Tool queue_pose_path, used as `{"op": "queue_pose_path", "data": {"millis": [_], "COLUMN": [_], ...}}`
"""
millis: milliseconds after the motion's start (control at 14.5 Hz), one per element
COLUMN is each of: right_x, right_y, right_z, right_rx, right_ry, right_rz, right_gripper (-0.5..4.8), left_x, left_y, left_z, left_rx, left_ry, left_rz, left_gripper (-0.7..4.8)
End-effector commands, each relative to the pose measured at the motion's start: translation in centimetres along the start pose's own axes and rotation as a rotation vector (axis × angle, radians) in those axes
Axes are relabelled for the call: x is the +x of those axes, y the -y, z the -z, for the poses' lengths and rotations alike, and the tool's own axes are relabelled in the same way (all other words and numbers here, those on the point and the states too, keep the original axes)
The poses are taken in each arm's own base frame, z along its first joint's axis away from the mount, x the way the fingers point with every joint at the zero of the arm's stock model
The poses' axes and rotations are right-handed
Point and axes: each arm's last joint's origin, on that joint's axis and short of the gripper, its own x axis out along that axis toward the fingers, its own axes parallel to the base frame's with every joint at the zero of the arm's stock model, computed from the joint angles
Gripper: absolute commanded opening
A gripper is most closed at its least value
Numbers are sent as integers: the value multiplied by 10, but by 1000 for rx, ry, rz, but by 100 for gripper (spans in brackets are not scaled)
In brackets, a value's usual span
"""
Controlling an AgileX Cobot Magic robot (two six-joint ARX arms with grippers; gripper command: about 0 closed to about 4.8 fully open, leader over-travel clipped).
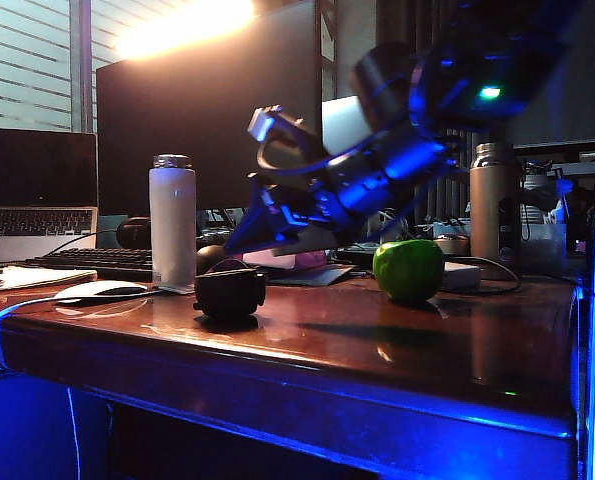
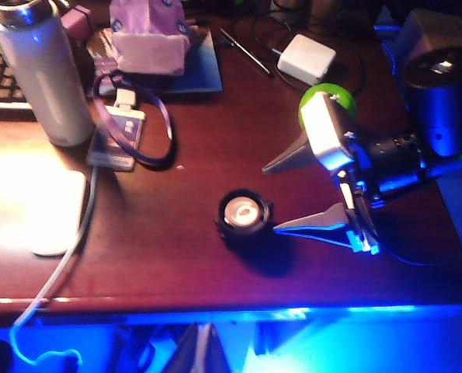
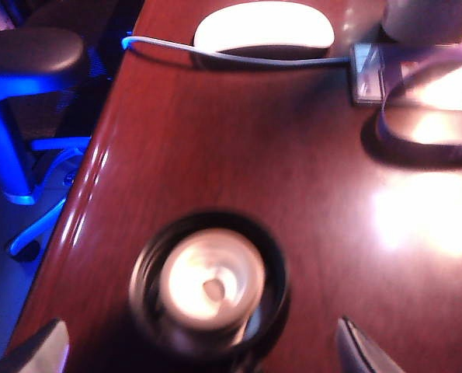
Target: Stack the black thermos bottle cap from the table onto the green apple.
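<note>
One table [image 1: 397, 350]: one black thermos bottle cap [image 1: 229, 292], one green apple [image 1: 408, 270]; right gripper [image 2: 289, 194] wide, left gripper shut.

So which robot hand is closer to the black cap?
The right. The right gripper hangs open with its fingers on either side of the black cap. The left gripper is shut and high above the table, so it is farther off.

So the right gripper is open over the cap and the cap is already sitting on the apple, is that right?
Not quite. The right gripper is open at the cap, but the cap sits on the table, open side up, not on the apple. The exterior view shows the apple bare, standing apart from the cap. The left gripper is shut.
</note>
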Motion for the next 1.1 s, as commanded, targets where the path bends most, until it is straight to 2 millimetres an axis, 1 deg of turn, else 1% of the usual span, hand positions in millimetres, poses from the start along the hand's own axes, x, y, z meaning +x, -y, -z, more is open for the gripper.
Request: {"op": "queue_pose_path", "data": {"millis": [69,206,413,619,963,1101], "right_x": [8,14,27,35,43,46], "right_y": [2,2,-2,2,2,-1], "right_z": [-7,-8,-10,-11,-5,-4], "right_rx": [-52,-72,-87,-81,-69,-93], "right_ry": [-20,-23,-38,-62,-98,-112], "right_rz": [-13,-23,-24,-23,-35,-30], "right_gripper": [479,479,479,479,479,479], "left_x": [-2,-2,-2,-1,-1,-1], "left_y": [0,1,1,3,3,3], "left_z": [-5,-6,-6,-7,-8,-9], "left_rx": [17,-10,-20,-65,-59,-55], "left_ry": [42,55,64,81,89,94], "left_rz": [-2,44,62,158,156,154], "left_gripper": [-4,-4,-4,-4,-4,-4]}}
